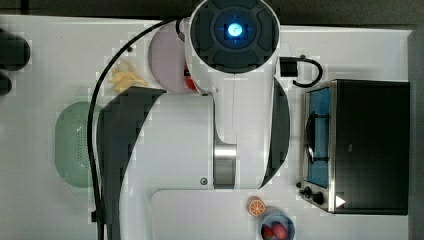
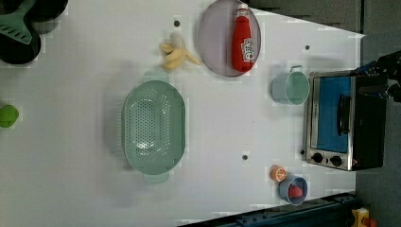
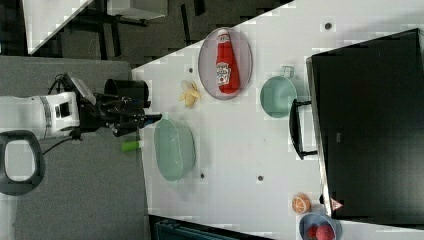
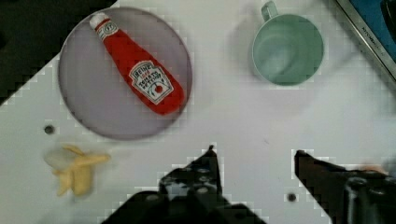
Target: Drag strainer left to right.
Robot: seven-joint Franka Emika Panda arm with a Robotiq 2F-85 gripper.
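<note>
The end effector [image 4: 254, 156] has its fingers spread apart and holds nothing. It is high above the white tabletop [image 2: 227, 123]. It should come down slowly and hook a finger inside the rim, so the pale mint-green oval plastic strainer [image 2: 152, 126] slides flat. The strainer sits upright and empty, full of little holes, nearer the left view's left edge of the tabletop.

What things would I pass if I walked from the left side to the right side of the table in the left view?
Green ball → strainer → plate with the ketchup bottle on it → green mug → toaster oven. I skipped the banana, which overlaps the strainer's span.
</note>
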